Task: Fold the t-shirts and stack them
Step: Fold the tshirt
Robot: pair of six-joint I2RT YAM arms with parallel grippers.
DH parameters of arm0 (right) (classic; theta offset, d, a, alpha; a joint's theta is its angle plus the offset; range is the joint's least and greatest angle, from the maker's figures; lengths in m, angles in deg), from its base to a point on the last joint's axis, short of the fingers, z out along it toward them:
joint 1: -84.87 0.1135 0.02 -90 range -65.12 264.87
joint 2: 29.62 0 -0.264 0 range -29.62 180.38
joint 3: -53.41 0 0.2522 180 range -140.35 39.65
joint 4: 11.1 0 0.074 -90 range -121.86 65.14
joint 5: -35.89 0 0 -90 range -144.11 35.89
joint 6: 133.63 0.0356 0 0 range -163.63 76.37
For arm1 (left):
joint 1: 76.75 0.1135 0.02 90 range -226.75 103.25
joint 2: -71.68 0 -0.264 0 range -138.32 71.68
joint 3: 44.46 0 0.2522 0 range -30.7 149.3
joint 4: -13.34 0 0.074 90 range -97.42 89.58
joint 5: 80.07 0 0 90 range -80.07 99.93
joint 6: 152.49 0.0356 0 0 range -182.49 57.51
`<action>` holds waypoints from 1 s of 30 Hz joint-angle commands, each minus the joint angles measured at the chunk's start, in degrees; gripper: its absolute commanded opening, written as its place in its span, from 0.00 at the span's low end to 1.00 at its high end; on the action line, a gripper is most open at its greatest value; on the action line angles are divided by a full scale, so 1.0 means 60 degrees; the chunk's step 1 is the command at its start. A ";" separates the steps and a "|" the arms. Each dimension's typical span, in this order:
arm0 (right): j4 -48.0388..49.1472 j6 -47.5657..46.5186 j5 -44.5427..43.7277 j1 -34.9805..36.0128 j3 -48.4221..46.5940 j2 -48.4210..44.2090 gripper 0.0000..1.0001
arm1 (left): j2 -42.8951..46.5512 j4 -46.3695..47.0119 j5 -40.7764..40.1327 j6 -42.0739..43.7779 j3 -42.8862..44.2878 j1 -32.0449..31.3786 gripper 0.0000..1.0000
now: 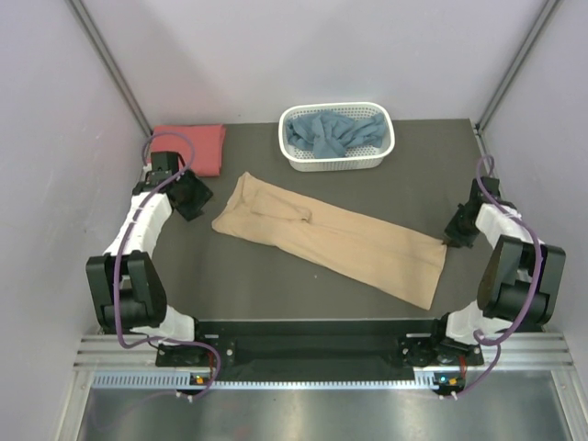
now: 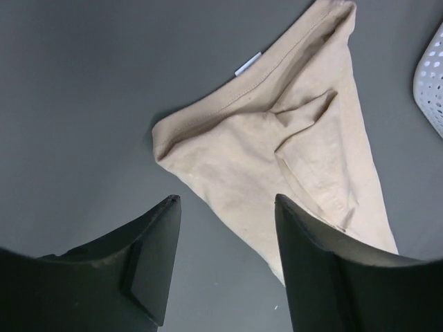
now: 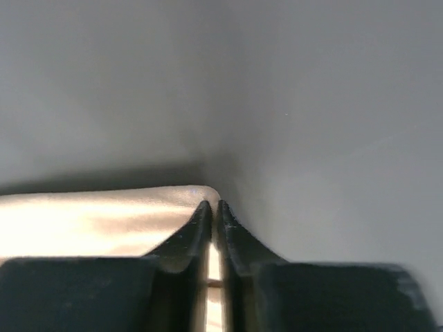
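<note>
A tan t-shirt (image 1: 335, 241) lies folded lengthwise across the middle of the dark table, running from upper left to lower right. My right gripper (image 1: 450, 239) is shut on its back right corner; the right wrist view shows tan cloth (image 3: 104, 221) pinched between the closed fingers (image 3: 214, 207). My left gripper (image 1: 197, 204) stands open just left of the shirt's collar end (image 2: 277, 138), nothing between its fingers, with the shirt's edge showing through the gap (image 2: 225, 200). A coral-red t-shirt (image 1: 191, 147) lies folded at the back left. A dusty blue t-shirt (image 1: 331, 134) sits crumpled in the basket.
The white lattice basket (image 1: 338, 162) stands at the back middle, and its edge shows at the right (image 2: 430, 76) of the left wrist view. Pale walls close in the table on three sides. The arms' bases sit at the near edge.
</note>
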 commanded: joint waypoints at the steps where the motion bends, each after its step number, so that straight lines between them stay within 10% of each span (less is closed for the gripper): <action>1: 0.0005 -0.0045 -0.0261 -0.0071 -0.0266 -0.0448 0.15 | 0.0112 0.0133 0.0154 -0.0368 -0.0111 -0.0019 0.62; 5: -0.0317 -0.0132 -0.0582 0.0075 -0.1303 -0.0420 0.55 | 0.0362 0.0265 0.0198 -0.0545 -0.0404 -0.0019 0.78; 8: -0.0698 -0.0308 -0.1080 0.0440 -0.2299 -0.0156 0.61 | 0.0435 0.0265 0.0417 -0.0896 -0.0668 -0.0019 0.77; 20: -0.1445 -0.1393 -0.1419 0.4528 -0.7355 0.1558 0.63 | 0.0129 0.1451 0.0550 -0.2552 -0.2280 -0.0034 0.71; 30: -0.1255 -0.1510 -0.0920 0.4954 -0.6362 0.1090 0.63 | -0.1409 0.2374 0.0140 -0.2098 -0.2075 -0.0063 0.68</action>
